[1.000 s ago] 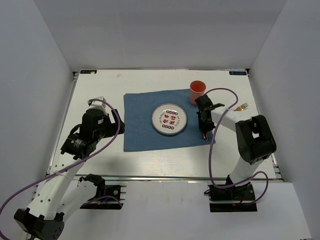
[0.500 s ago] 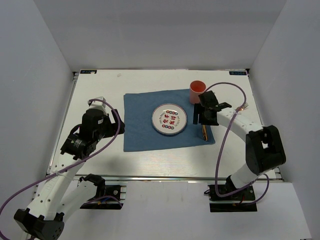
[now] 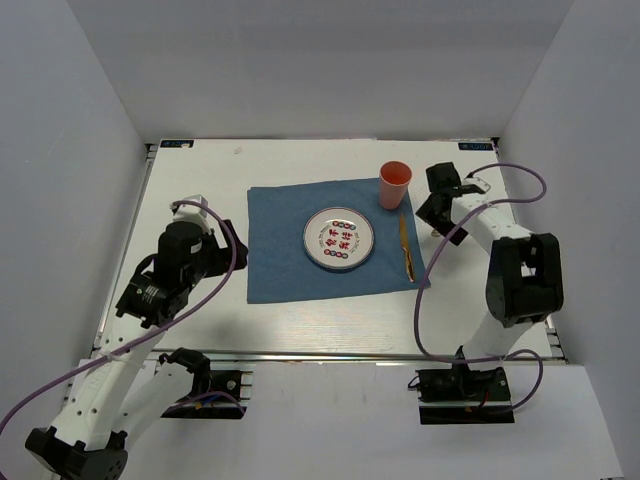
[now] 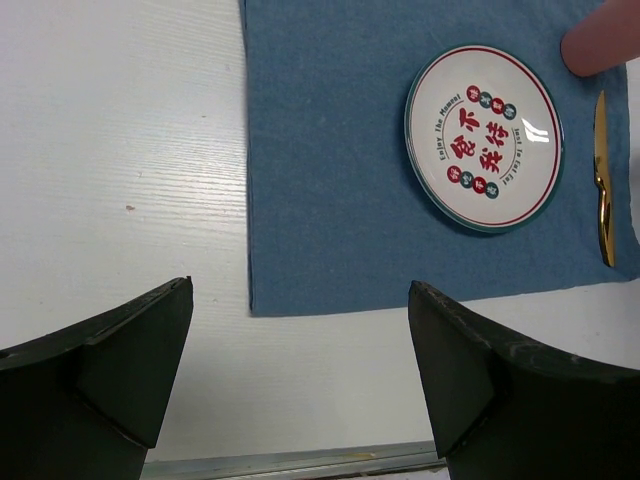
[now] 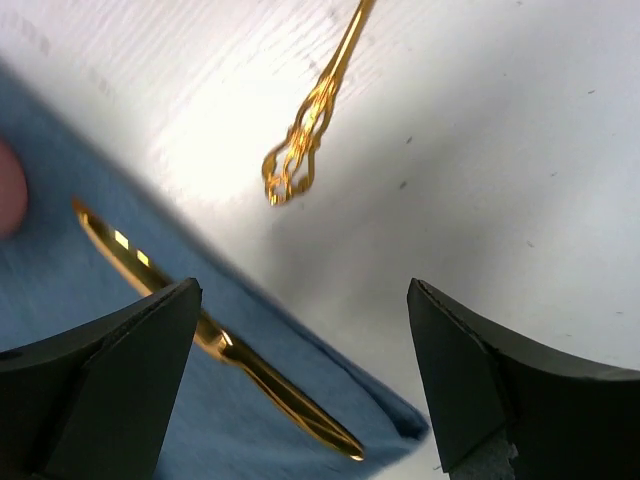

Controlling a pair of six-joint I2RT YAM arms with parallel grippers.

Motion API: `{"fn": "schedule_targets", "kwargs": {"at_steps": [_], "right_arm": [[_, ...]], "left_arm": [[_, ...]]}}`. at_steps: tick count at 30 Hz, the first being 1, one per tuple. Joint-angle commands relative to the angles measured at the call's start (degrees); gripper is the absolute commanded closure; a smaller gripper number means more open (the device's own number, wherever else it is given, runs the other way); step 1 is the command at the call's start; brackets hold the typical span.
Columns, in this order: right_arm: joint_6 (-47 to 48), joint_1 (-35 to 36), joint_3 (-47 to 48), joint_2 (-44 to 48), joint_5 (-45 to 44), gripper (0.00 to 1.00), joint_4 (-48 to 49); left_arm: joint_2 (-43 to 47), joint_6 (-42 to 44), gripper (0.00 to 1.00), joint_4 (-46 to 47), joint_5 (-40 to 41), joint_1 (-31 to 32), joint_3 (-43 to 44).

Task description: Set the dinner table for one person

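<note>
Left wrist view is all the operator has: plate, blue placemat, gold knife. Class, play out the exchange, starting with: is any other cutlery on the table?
Observer: Yes. A second gold utensil lies on the bare dinner table just off the placemat; only its ornate handle shows.
Operator: Is the right gripper holding it?
Observer: No. The right gripper is open, with nothing between its fingers.
Operator: What is the pink blur at my top corner?
Observer: A pink cup, upright at the placemat's far right corner.
</note>
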State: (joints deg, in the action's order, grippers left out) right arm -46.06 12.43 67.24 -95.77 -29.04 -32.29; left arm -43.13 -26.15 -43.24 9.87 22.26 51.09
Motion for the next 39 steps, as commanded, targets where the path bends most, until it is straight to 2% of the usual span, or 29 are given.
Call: {"fn": "schedule_targets", "kwargs": {"at_steps": [1, 7, 13, 18, 21, 22, 24, 25, 26, 27, 28, 31, 37, 39], "right_arm": [[-10.2, -4.3, 6.3, -4.7, 0.4, 0.11, -3.0], [-19.1, -8.5, 16.6, -14.8, -3.6, 0.11, -8.8], [-18.0, -11.6, 30.7, -25.9, -8.5, 0.12, -17.0], [-15.7, -15.7, 32.7, -29.7, -7.3, 0.14, -17.6], [-14.4, -16.8, 31.7, -30.9, -4.0, 0.29, -17.5], [-13.6, -17.0, 31.3, -31.1, -2.9, 0.43, -16.9], [-11.5, -17.5, 29.6, -30.8, -0.3, 0.57, -15.2], [-11.0, -17.6, 28.7, -30.6, 0.6, 0.76, -14.6], [-9.5, -17.6, 27.8, -30.2, 1.6, 0.82, -12.3], [-9.0, -17.8, 25.9, -29.5, 2.5, 0.83, -11.3], [-8.7, -17.7, 25.1, -29.2, 3.6, 0.92, -10.5], [-7.9, -17.8, 23.0, -28.2, 4.7, 1.0, -8.8], [-5.9, -17.0, 22.4, -21.2, 2.6, 1.0, -8.9], [-4.7, -15.6, 19.6, -14.5, 2.5, 1.0, -6.1]], "left_arm": [[0.8, 0.3, 0.02, 1.2, -0.5, 0.2, -0.4], [-0.3, 0.8, 0.02, 1.4, -1.5, 0.2, -0.2], [0.5, 0.8, 0.02, 1.6, -1.7, 0.2, -0.5], [0.0, 1.3, 0.02, 1.7, -2.2, 0.2, -0.2], [-0.3, 1.4, 0.02, 1.9, -2.8, 0.2, -0.2], [-0.2, 1.6, 0.02, 1.9, -3.1, 0.2, -0.3], [-0.4, 1.7, 0.02, 2.1, -3.5, 0.2, -0.3], [-0.4, 1.9, 0.02, 2.1, -3.6, 0.2, -0.3], [-0.4, 1.8, 0.02, 2.0, -3.7, 0.2, -0.3], [-0.4, 1.8, 0.02, 2.1, -3.8, 0.2, -0.2], [-0.2, 1.8, 0.02, 2.0, -3.7, 0.2, -0.2], [0.3, 1.8, 0.02, 2.0, -3.6, 0.2, -0.4], [0.3, 1.8, 0.02, 2.1, -3.5, 0.2, -0.5], [0.3, 1.5, 0.02, 1.9, -3.0, 0.2, -0.3]]}}
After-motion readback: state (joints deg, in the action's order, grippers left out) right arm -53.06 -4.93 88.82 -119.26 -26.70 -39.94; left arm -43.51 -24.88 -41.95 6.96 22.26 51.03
